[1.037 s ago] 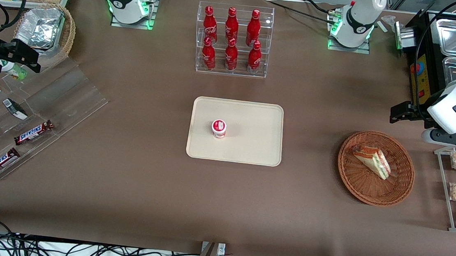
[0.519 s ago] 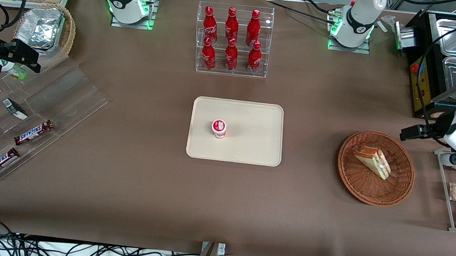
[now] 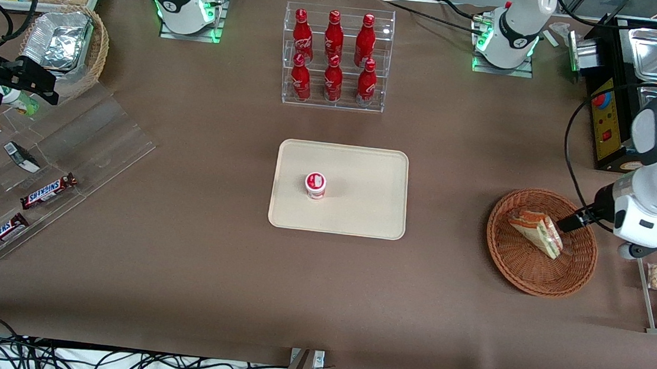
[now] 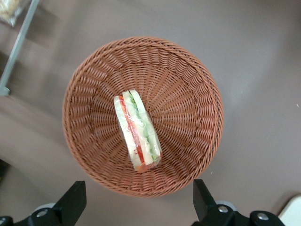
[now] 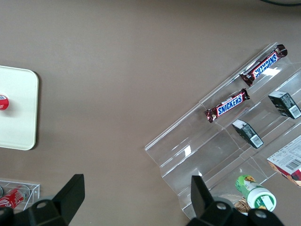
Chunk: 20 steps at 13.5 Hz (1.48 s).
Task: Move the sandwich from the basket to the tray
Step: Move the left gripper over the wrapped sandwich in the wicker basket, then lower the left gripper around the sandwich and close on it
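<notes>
Here the gripper hangs above the basket, its fingers spread wide and empty. The sandwich lies in the basket directly ahead of the gap, its long axis running across the line between the fingertips, so a straight descent should straddle it. The tray, toward the parked arm, holds a small red-lidded cup. Two bars read SNICKERS.

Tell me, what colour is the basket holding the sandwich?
Reddish-brown woven wicker basket, clearest in the left wrist view.

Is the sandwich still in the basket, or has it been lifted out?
In: the sandwich lies on the basket floor. The open tool hovers above, not touching.
</notes>
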Motion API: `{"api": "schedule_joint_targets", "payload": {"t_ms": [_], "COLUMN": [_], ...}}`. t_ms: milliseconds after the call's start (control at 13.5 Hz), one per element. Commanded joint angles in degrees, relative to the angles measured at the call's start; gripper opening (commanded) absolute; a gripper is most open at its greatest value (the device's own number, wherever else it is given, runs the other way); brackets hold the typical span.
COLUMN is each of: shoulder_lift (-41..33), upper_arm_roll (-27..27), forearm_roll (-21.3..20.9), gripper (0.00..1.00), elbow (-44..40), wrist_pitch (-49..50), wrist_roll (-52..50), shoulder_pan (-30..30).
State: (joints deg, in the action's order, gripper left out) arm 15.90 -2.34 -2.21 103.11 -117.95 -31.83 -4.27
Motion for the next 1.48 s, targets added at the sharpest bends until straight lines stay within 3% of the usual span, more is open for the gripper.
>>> {"api": "schedule_joint_targets", "payload": {"t_ms": [0,222,444,1407], "shoulder_lift": [-1.2,-0.3,1.7,8.1], "upper_arm_roll": [-0.2,-0.2,-0.5,-0.3], "forearm_roll": [-1.3,-1.7,-6.9,-7.9], "gripper": [1.00,1.00,1.00,1.00], "elbow": [5.1,9.0,11.7,14.2], "wrist_pitch": [-6.0,-12.3,-17.1,-26.6], "wrist_roll": [-5.9,-9.6,-15.3,-17.6], "shoulder_pan": [0.1,0.4,0.4,0.4]}}
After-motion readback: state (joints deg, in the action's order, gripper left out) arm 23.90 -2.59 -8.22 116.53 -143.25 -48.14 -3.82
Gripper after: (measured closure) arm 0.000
